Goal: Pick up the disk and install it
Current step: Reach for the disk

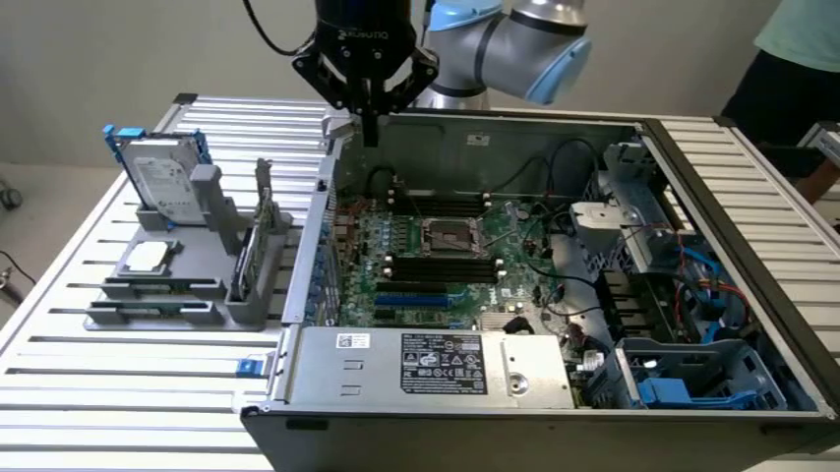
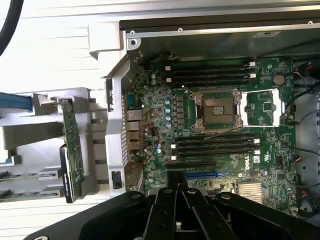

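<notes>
Hand (image 1: 370,130) clenched, empty, over case (image 1: 525,133) wall. Disk (image 1: 167,177) well aside, seemingly upright in holder (image 1: 197,307); I'd grip blue frame squarely.

Closed black hand (image 2: 176,192) over the motherboard (image 2: 220,145) — open processor socket (image 2: 218,111) — circuit card (image 2: 72,150) on edge nearby

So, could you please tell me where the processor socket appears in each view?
Exterior view: processor socket, middle of the board, between the memory slots.
Wrist view: processor socket, between the same memory slots.
Shared landmark: the blue slot beside those slots.
</notes>
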`<state>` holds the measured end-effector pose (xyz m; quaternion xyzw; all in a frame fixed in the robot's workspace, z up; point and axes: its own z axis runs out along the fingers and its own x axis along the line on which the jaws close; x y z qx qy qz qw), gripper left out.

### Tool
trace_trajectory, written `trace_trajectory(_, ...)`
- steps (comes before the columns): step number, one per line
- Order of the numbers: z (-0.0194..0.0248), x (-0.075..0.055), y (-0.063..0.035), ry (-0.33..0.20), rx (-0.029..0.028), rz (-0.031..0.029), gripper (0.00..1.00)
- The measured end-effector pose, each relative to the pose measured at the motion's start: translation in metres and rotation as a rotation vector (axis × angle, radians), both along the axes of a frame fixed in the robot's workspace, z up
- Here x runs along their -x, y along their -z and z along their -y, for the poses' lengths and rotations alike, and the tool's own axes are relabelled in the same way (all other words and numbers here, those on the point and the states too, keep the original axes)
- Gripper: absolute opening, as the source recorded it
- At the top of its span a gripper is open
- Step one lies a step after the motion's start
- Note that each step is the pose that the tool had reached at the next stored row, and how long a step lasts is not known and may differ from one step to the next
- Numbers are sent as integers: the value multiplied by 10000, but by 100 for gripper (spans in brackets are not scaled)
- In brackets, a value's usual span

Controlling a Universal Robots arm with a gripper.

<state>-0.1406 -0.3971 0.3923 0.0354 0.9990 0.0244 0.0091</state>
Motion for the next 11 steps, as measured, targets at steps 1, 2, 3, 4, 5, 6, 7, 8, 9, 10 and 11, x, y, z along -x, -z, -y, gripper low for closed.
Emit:
trace_trajectory(1,-6,45,2,-1,0,0,11)
trace_trajectory(2,-17,94,8,1,-1,1,11)
trace_trajectory(3,-32,139,14,0,0,2,11)
trace_trajectory(4,-49,183,20,0,15,0,11)
trace_trajectory(5,-68,229,28,1,32,-1,11)
trace_trajectory(6,-86,273,36,0,49,0,11)
trace_trajectory(7,-106,318,45,0,65,0,11)
trace_trajectory(8,-127,364,53,1,81,-1,11)
trace_trajectory(9,-151,411,63,0,94,1,11)
trace_trajectory(10,-176,457,71,1,106,1,11)
trace_trajectory(11,-201,501,79,-1,117,1,11)
